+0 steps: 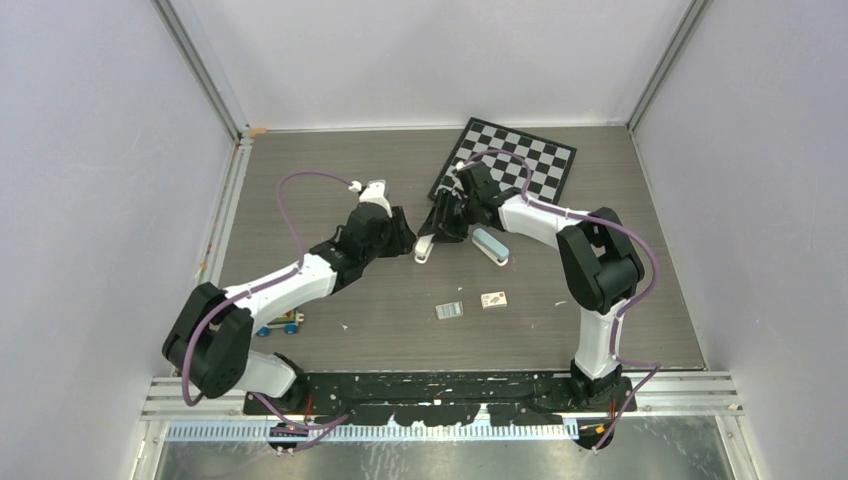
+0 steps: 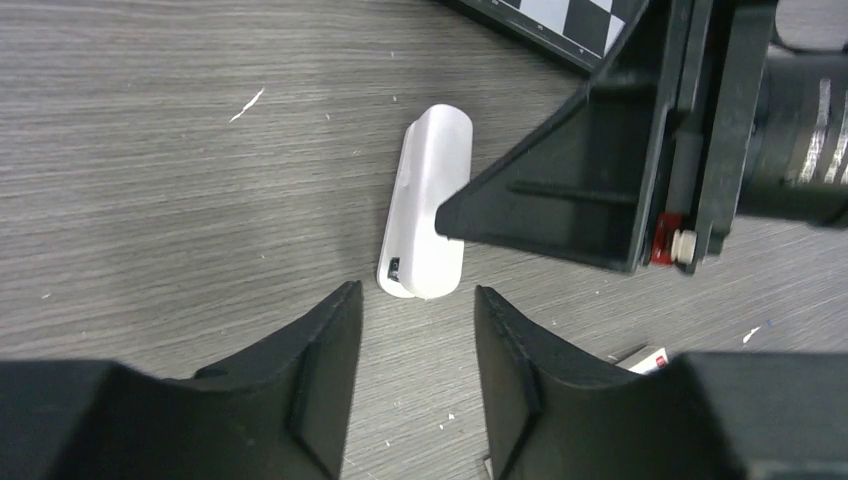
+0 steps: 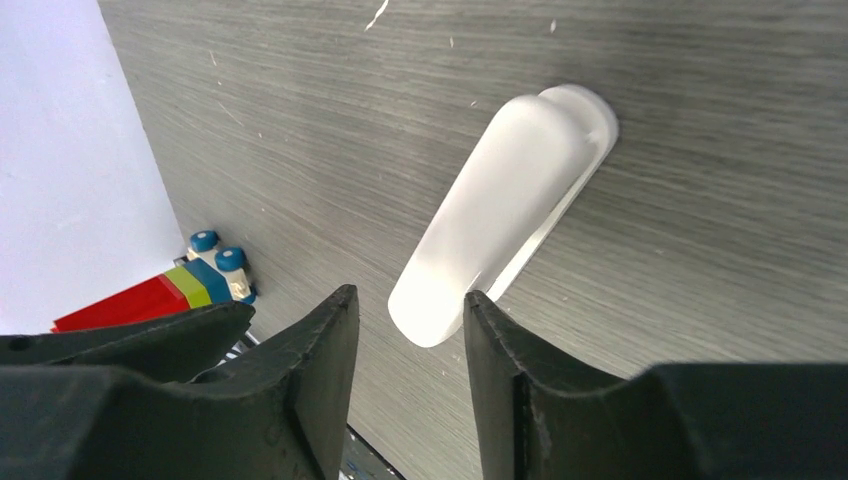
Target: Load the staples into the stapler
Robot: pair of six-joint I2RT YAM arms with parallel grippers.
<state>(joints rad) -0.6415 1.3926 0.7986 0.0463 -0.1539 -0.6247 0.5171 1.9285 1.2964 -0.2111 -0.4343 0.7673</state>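
The grey wood-grain table (image 1: 380,335) carries a white stapler (image 1: 425,250), a pale blue stapler (image 1: 490,245), a black-and-white chequered board (image 1: 525,160), a silvery-grey block of staples (image 1: 449,311), a white box (image 1: 493,299) with a reddish mark, a red, yellow-green and blue toy (image 3: 150,300), and purple cables (image 1: 279,205).

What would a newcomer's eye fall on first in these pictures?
Probably the left pincer and right pincer, tips facing each other over a white stapler lying flat mid-table. Next comes the checkered chessboard toward the back wall, then the untouched staples and their small box nearer the arm bases.
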